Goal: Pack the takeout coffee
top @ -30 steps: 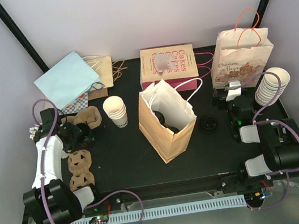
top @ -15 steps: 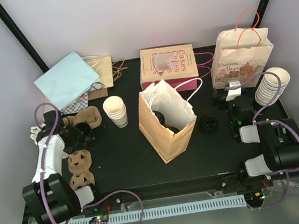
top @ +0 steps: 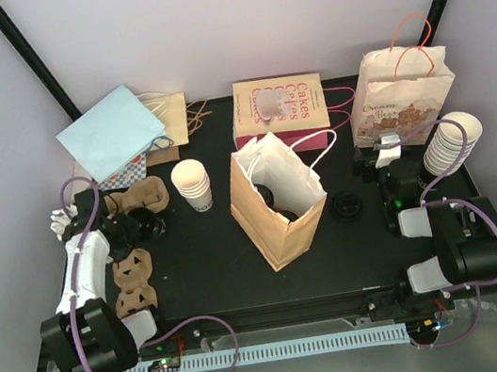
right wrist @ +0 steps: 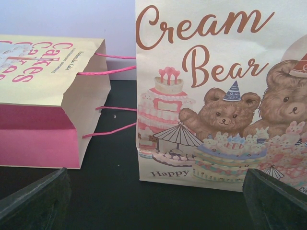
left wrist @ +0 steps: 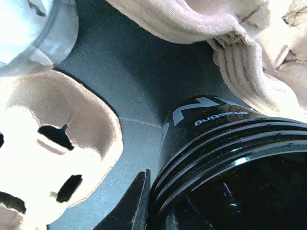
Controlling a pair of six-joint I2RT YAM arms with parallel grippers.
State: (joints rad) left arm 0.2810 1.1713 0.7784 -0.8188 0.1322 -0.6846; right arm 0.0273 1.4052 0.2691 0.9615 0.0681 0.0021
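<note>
My left gripper (top: pixel 138 227) sits low at the table's left, between two brown pulp cup carriers (top: pixel 134 279). It is shut on the rim of a black cup in a stack of black cups. One finger (left wrist: pixel 136 206) presses the stack's side and the other is hidden. My right gripper (top: pixel 387 155) stands open and empty, facing the Cream Bear bag (right wrist: pixel 216 91). A short stack of cream cups (top: pixel 193 184) stands left of the open brown paper bag (top: pixel 276 205). The takeout coffee as a lidded cup is out of view.
A loose black lid (top: pixel 345 206) lies right of the brown bag. A tall cup stack (top: pixel 452 144) leans at the right. The Cakes bag (top: pixel 279 109) lies flat at the back. A light blue bag (top: pixel 111 133) lies back left.
My left gripper has shut on the black cup's rim and its wrist has shifted slightly. The right arm has stayed still.
</note>
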